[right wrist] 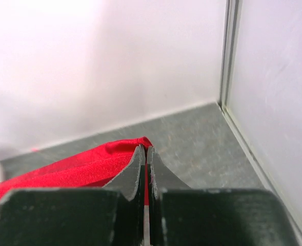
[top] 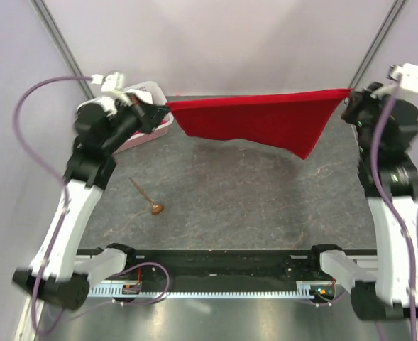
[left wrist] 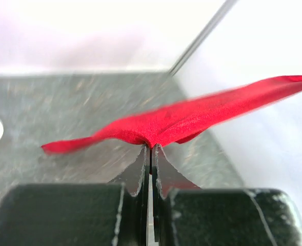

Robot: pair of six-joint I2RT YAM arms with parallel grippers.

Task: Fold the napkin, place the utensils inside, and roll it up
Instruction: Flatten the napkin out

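The red napkin (top: pixel 265 119) hangs stretched in the air across the back of the table, its lower edge drooping to a point at the right. My left gripper (top: pixel 163 108) is shut on its left corner; the left wrist view shows the red cloth (left wrist: pixel 192 115) pinched at the fingertips (left wrist: pixel 150 148). My right gripper (top: pixel 349 96) is shut on the right corner; the right wrist view shows the cloth (right wrist: pixel 74 169) pinched at the fingertips (right wrist: pixel 145 149). The brown wooden spoon (top: pixel 147 197) lies on the dark table (top: pixel 265 199) at the front left, bowl toward me.
A white container (top: pixel 148 131) with pink and white contents stands at the back left, partly behind my left arm. Grey walls and metal frame posts (top: pixel 59 42) close in the back and both sides of the table.
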